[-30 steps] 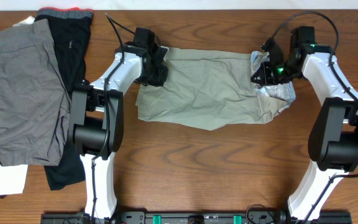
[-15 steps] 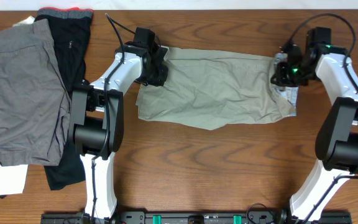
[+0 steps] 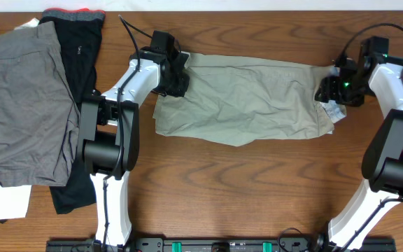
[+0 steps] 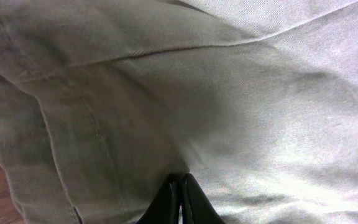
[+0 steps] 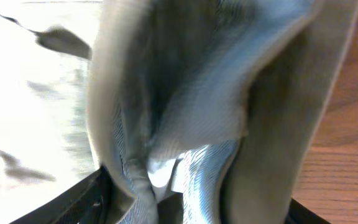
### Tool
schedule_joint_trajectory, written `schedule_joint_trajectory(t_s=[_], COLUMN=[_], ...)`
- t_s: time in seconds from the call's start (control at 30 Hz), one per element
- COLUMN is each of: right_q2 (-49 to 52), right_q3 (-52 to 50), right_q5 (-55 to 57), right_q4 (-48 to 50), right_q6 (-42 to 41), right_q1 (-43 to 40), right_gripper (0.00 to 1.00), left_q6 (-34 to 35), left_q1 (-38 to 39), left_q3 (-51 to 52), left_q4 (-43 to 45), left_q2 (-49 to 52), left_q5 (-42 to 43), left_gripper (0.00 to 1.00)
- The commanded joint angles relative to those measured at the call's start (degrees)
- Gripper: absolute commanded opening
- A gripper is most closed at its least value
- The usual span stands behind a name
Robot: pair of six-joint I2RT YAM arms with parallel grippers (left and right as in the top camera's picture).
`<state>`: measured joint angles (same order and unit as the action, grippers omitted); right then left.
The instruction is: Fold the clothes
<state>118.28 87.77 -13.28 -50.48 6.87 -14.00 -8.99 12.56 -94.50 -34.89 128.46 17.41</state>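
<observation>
The clothes, a pair of khaki-beige shorts (image 3: 243, 98), lie spread lengthwise across the middle of the wooden table. My left gripper (image 3: 175, 78) rests on their upper left corner. In the left wrist view its fingertips (image 4: 180, 186) are pressed together, resting on the khaki cloth (image 4: 241, 112). My right gripper (image 3: 329, 94) is at the shorts' right end. Its jaws stand wide apart in the right wrist view, with bunched khaki cloth and pale striped lining (image 5: 191, 155) lying loose between them.
Grey shorts (image 3: 23, 105) and a black garment with a red waistband (image 3: 75, 56) lie at the far left, over a white cloth (image 3: 2, 203). Bare wood (image 3: 243, 182) lies in front of the khaki shorts, between the two arm bases.
My right gripper has travelled right, drawing the folded-over right end of the shorts out flat, and its jaws have opened. The left gripper has stayed put, shut.
</observation>
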Motion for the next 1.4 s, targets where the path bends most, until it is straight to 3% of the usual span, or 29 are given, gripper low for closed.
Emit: schedule_joint_trajectory(t_s=[0.0,0.43,0.63,0.8,0.87,0.93,0.97,1.03,1.1,1.37], right_q2=[-0.6,-0.6,-0.6,-0.6,-0.6,-0.6,-0.6,-0.6,-0.6,-0.6], right_q3=[-3.0,-12.2,-14.8,-19.1,-20.0,-20.2,-20.2,-20.2,-20.1,-17.3], right_q5=[0.5,5.4,0.9,-6.6,-8.4,-8.4,-8.4,-8.4,-8.4,-12.5], right_q4=[1.7,11.9,15.5,19.8,20.8,21.2,21.2,21.8,22.5,21.1], right_q6=[0.0,-2.1,-5.0,-7.3,-7.6,-8.2,-8.2,-8.3,-9.0,-8.3], right_q1=[-0.6,-0.7,-0.3,-0.1,-0.1,-0.1,-0.1,-0.4,-1.0,-5.9], right_gripper=[0.67,0.74,0.72,0.55,0.41,0.21,0.19,0.06,0.01,0.01], left_q6=[0.3,0.3,0.3,0.3,0.3,0.2,0.2,0.3,0.3,0.2], left_q1=[0.5,0.5,0.5,0.5,0.5,0.5,0.5,0.5,0.5,0.5], left_q3=[1.0,1.0,1.0,1.0,1.0,1.0,1.0,1.0,1.0,1.0], left_q4=[-0.2,-0.2,0.2,0.3,0.3,0.3,0.3,0.3,0.3,0.5], left_q2=[1.6,1.6,1.6,1.6,1.6,1.6,1.6,1.6,1.6,1.6], left_q5=[-1.6,-1.5,-1.6,-1.6,-1.6,-1.6,-1.6,-1.6,-1.6,-1.6], left_gripper=[0.06,0.06,0.06,0.06,0.06,0.06,0.06,0.06,0.06,0.06])
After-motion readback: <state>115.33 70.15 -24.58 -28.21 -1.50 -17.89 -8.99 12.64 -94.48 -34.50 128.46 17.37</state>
